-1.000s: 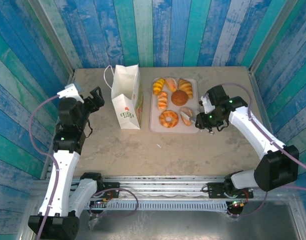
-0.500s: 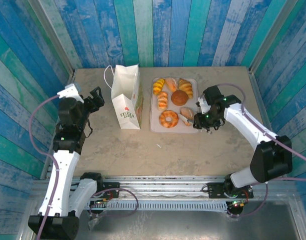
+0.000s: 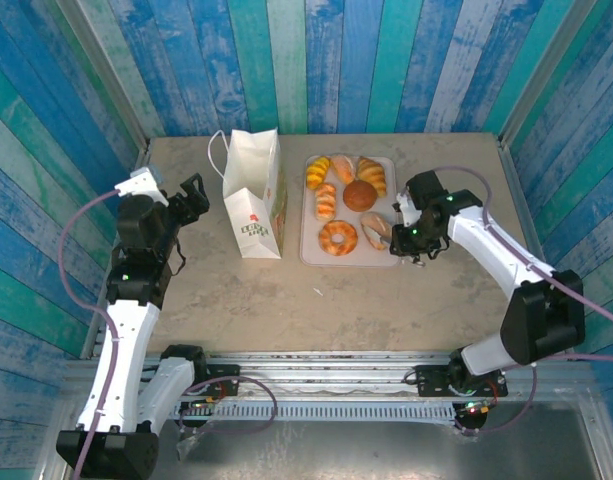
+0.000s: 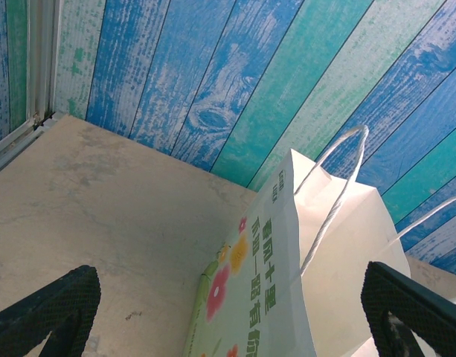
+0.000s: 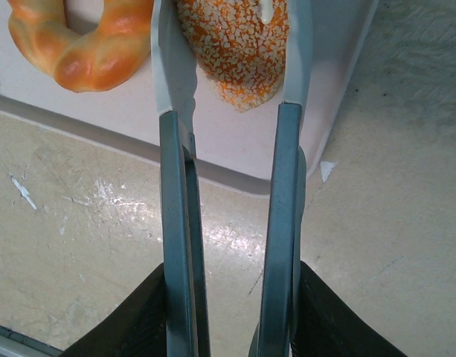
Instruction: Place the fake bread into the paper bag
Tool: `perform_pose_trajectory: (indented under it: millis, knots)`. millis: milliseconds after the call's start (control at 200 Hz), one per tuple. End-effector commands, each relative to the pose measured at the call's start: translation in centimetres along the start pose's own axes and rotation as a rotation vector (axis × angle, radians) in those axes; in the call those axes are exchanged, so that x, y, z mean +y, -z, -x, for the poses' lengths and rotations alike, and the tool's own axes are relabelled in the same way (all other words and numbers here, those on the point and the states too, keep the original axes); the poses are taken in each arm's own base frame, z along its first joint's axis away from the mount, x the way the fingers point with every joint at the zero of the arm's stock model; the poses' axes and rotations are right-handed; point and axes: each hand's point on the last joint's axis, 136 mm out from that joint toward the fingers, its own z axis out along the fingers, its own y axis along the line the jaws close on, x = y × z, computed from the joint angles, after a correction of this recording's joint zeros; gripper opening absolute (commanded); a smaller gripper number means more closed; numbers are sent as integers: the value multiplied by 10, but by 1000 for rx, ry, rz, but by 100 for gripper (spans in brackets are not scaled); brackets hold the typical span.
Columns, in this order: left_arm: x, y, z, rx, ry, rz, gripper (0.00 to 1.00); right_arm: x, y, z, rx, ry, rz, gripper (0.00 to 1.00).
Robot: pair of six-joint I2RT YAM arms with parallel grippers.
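right claw [image 5: 231, 306] is gripping metal tongs [image 5: 175, 223], blades flanking a crumb-coated roll [image 5: 239, 52] at 5 o'clock on the tray [image 5: 138, 119]; left claw [image 4: 228, 320] is gaping wide, paper bag [image 4: 339, 245] at 3 o'clock.

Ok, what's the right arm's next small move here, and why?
Probably squeeze tighter, then lift: the thin metal tongs in the right gripper straddle the orange crumb-speckled toy pastry, which lies on the pale flat tray, apart from the white paper bag.
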Motion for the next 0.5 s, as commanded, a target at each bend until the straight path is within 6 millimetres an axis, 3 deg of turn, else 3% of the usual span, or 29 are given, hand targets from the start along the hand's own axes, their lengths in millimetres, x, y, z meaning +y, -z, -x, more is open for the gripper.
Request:
perform_pose_trajectory:
  millis: [0, 210, 496]
  knots:
    - [-8, 3, 8, 4, 0, -20, 94, 3, 30, 5, -77, 10, -22, 35]
    - [-26, 4, 11, 41, 38, -100, 95, 12, 78, 12, -204, 13, -15, 34]
    - [-58, -9, 0, 176, 142, -247, 96, 52, 158, 34, -413, 44, 63, 32]
